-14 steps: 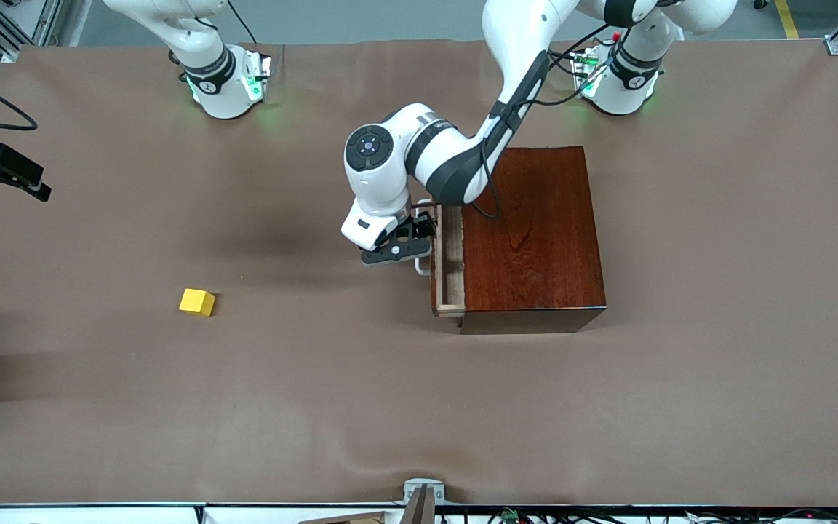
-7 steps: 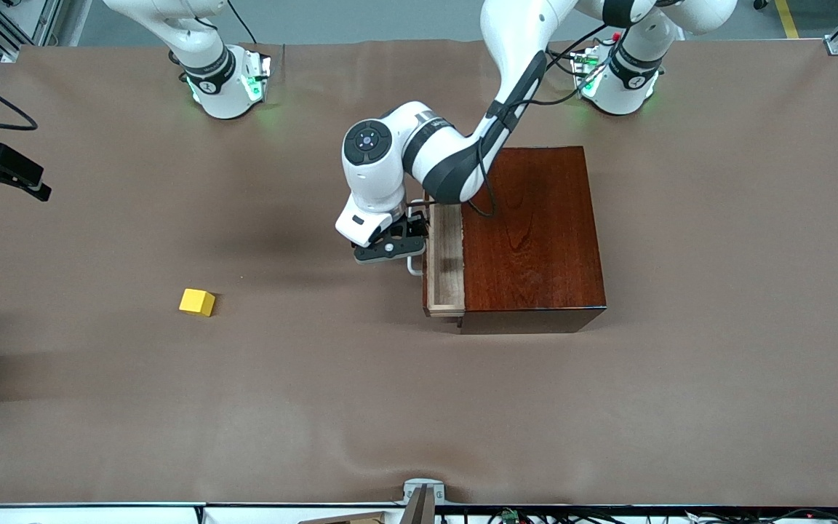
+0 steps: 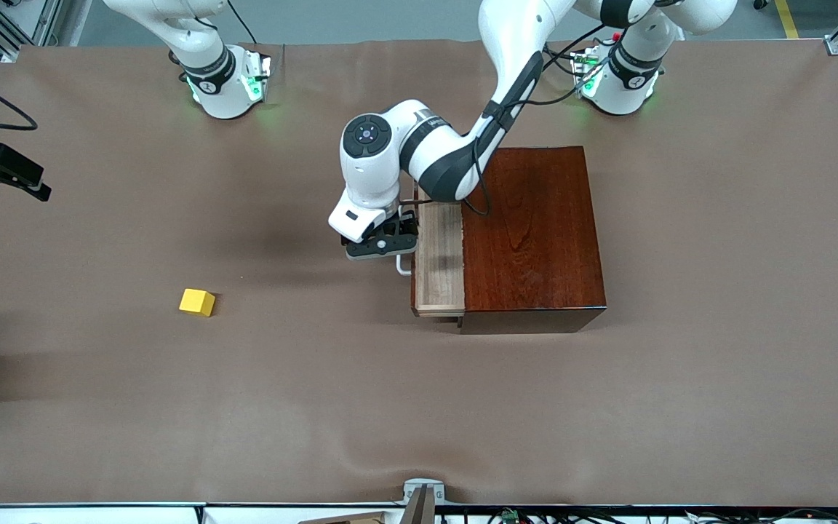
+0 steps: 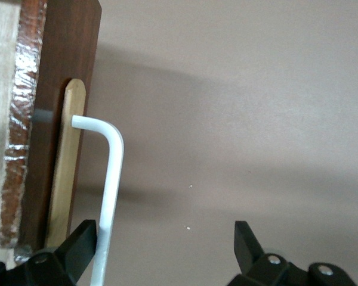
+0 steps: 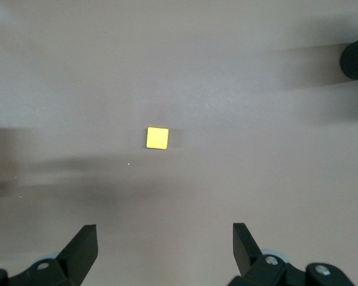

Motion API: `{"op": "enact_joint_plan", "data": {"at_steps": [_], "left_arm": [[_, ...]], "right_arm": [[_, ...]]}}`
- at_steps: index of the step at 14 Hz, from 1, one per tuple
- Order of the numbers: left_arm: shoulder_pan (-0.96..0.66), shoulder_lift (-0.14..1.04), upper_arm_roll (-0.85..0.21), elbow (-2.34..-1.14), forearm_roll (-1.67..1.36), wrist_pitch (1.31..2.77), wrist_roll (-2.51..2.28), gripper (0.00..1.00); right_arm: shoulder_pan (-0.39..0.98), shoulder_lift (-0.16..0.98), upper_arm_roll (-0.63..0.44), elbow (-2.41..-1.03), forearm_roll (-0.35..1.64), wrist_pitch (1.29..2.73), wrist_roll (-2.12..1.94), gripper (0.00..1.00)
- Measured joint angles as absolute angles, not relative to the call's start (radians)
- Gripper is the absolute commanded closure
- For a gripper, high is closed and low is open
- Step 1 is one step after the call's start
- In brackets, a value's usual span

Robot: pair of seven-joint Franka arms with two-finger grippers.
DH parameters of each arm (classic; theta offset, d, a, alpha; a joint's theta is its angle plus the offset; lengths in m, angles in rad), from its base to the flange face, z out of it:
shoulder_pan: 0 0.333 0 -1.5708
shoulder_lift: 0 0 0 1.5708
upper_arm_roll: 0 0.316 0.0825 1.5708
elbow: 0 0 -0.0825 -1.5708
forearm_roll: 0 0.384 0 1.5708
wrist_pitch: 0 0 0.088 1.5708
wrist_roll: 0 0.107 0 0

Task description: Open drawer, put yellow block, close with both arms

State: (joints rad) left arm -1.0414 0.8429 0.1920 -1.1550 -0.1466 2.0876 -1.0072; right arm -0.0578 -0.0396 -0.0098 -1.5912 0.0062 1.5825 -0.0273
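The drawer (image 3: 439, 258) stands farther out of the wooden box (image 3: 532, 236) than a second ago: then only a narrow strip of pale tray showed, now a broad band of it lies bare. The left gripper (image 3: 382, 244) has moved with it toward the right arm's end of the tabletop (image 3: 419, 407), at the white handle (image 3: 403, 266). In the left wrist view its fingers (image 4: 80, 244) stand spread, one of them against the handle's bar (image 4: 110, 196), so it hooks the handle rather than clenching it.

The yellow block (image 3: 196, 301) has not moved; it lies on the tabletop well apart from the drawer, toward the right arm's end. The right gripper (image 5: 164, 250) waits in the air over the block, released, its fingers wide apart.

The box is glossy, dark reddish-brown, with visible grain and square edges. The drawer is a shallow tray of pale, matt wood. The handle is a thin white rod bent in a U with rounded corners. The block is a small, smooth, bright yellow cube. The tabletop is covered by a dull brown sheet, slightly rippled near its front edge.
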Motion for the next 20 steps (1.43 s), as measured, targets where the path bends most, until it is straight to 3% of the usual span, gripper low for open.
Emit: {"op": "enact_joint_plan", "data": {"at_steps": [13, 20], "left_arm": [[-1.048, 0.836, 0.160, -1.122, -0.172, 2.180, -1.026, 0.00], [-1.044, 0.691, 0.165, -1.098, -0.182, 2.128, -1.041, 0.00]], "right_arm": [[-0.058, -0.040, -0.010, -1.591, 0.006, 1.583, -0.027, 0.00], [-0.058, -0.040, -0.010, -1.591, 0.006, 1.585, -0.027, 0.00]]}}
